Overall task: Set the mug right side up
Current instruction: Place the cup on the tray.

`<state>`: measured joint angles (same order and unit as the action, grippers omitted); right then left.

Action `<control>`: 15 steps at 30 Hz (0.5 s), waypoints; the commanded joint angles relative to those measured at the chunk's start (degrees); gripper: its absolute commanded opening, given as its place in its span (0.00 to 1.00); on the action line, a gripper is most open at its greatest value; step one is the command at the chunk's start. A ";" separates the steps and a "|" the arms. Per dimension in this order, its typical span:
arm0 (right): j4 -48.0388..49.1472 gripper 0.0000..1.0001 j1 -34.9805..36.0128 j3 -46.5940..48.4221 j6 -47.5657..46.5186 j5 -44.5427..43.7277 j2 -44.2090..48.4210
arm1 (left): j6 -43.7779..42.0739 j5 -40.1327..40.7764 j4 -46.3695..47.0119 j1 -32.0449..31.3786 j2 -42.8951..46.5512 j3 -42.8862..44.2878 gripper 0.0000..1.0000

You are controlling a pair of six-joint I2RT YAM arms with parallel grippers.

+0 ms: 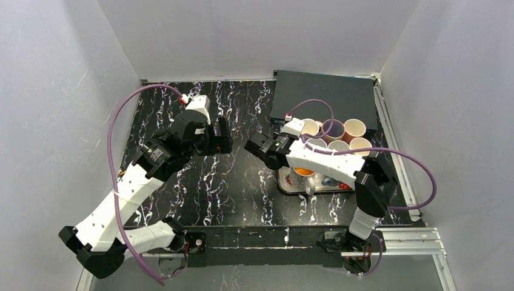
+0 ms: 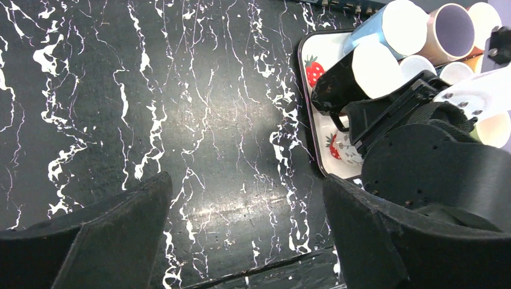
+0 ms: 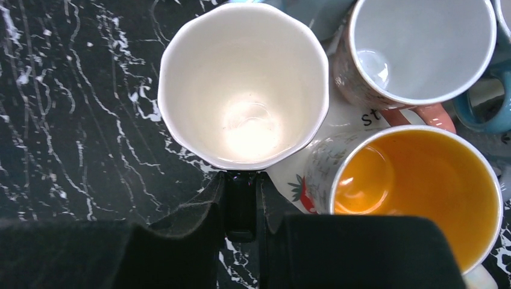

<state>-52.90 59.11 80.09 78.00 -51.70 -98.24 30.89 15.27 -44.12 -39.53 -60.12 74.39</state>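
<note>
A black mug with a white inside (image 3: 244,84) hangs in my right gripper (image 3: 241,212), which is shut on its black handle. The mug's mouth faces the wrist camera. In the top view the mug (image 1: 254,148) is held off the table, just left of the white strawberry-print tray (image 1: 285,183). In the left wrist view it (image 2: 355,75) lies sideways over the tray's left edge (image 2: 308,54). My left gripper (image 2: 247,223) is open and empty above the dark marbled table, to the left of the mug (image 1: 219,137).
The tray holds several other mugs, among them one with an orange inside (image 3: 416,186) and one with a pale inside (image 3: 422,48), close beside the held mug. More cups (image 1: 333,128) stand behind. A black box (image 1: 324,94) lies at the back right.
</note>
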 commanded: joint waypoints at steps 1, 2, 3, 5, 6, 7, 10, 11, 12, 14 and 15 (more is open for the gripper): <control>-0.50 0.01 -0.15 -1.29 3.82 -4.81 3.60 | 0.49 -0.23 0.12 0.16 0.22 -0.30 0.94; -0.60 0.01 -0.21 -1.42 3.95 -5.14 3.51 | 0.57 -0.31 0.09 0.23 0.12 -0.25 0.94; -0.51 0.01 -0.31 -1.50 4.00 -5.35 3.30 | 0.57 -0.37 0.02 0.27 0.05 -0.22 0.94; 0.01 0.01 -0.52 -1.79 4.01 -5.97 2.96 | 0.57 -0.47 0.00 0.29 -0.08 -0.13 0.94; 0.61 0.01 -0.68 -2.11 3.94 -6.19 2.83 | 0.61 -0.57 0.05 0.25 -0.09 -0.13 0.94; 1.40 0.01 -0.99 -2.52 3.55 -6.07 2.77 | 0.64 -0.59 0.00 0.24 -0.09 -0.21 0.94; 2.53 0.01 -1.73 -3.18 2.87 -6.03 2.07 | 0.74 -0.68 -0.16 0.32 0.02 -0.21 0.94; 2.45 0.01 -1.84 -3.07 2.96 -6.01 1.77 | 0.81 -0.67 -0.25 0.33 0.00 -0.22 0.94; 2.19 0.01 -1.95 -2.96 3.11 -6.00 1.47 | 0.83 -0.66 -0.33 0.34 0.00 -0.21 0.94; 1.93 0.01 -2.07 -2.76 3.31 -6.08 0.96 | 0.92 -0.68 -0.52 0.38 0.00 -0.27 0.94; 1.92 0.01 -2.08 -2.69 3.26 -6.06 0.72 | 0.99 -0.63 -0.48 0.34 0.00 -0.29 0.94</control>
<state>-51.96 57.43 76.27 79.61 -51.99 -98.21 31.53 14.39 -43.81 -39.48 -60.38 74.39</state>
